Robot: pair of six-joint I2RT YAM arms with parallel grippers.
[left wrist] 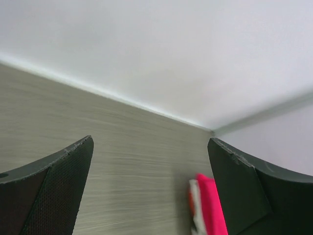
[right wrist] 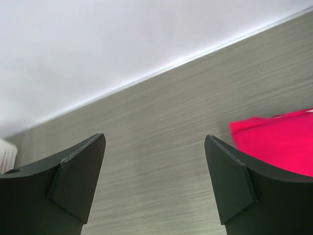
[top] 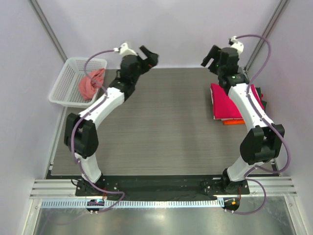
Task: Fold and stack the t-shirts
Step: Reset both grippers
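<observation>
Saw a white basket at the table's far left corner, with one crumpled pinkish-red shirt lying inside it, well apart from the other shirts.

Found the left arm rising from its base at the near edge, folded at the elbow, then reaching up and away toward the far left, its wrist lifted just beside the basket. Found the left gripper held high over the far edge and turned toward the right, jaws spread wide, released, gripping nothing. Looked out between its fingers at wood-grain tabletop, pale wall and a crimson shirt edge.

Found the right gripper mirrored at the far right, raised and turned toward the left, jaws likewise parted and holding nothing.

Saw the stack of folded shirts lying flat on the table under the right arm's forearm: crimson on top, an orange edge showing at the near side, dark cloth showing at the right. Found that arm bent at the elbow over the near right and stretched to the far side, passing above the stack.
</observation>
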